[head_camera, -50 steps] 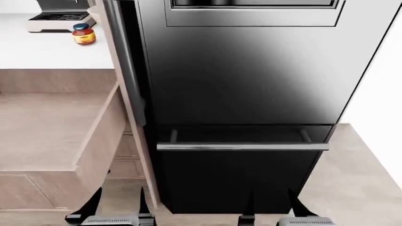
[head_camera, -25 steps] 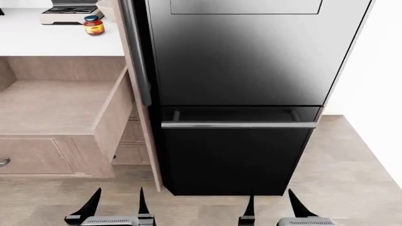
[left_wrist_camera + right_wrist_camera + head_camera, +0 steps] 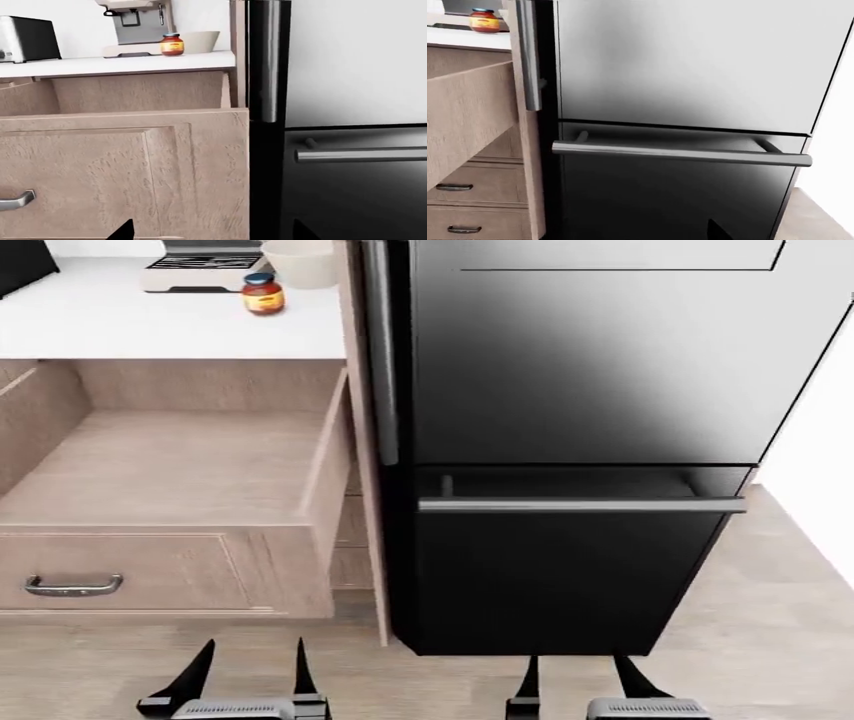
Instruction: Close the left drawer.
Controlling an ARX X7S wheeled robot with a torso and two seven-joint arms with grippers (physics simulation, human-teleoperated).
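Note:
The left drawer (image 3: 174, 455) stands pulled far out under the white counter, its plain wooden inside showing. Its front panel (image 3: 160, 580) carries a small metal bar handle (image 3: 74, 586). My left gripper (image 3: 251, 665) hovers open just in front of the panel's right part, touching nothing. In the left wrist view the panel (image 3: 133, 170) fills the lower left of the frame close ahead of the left gripper (image 3: 210, 231), with the handle (image 3: 15, 200) off to one side. My right gripper (image 3: 578, 680) is open in front of the black fridge; only one fingertip (image 3: 717, 232) shows in the right wrist view.
A tall black fridge (image 3: 587, 360) with a bar-handled lower drawer (image 3: 581, 505) stands right of the cabinet. The counter (image 3: 160, 325) holds a jar (image 3: 263, 295), a bowl (image 3: 304, 260) and a toaster (image 3: 27, 37). Lower drawers (image 3: 467, 190) sit beneath. A white wall (image 3: 827, 440) bounds the right.
The head view has swung left and drawn back, so the drawer's front panel and handle have come into sight. Both grippers keep their places in the frame and stay open.

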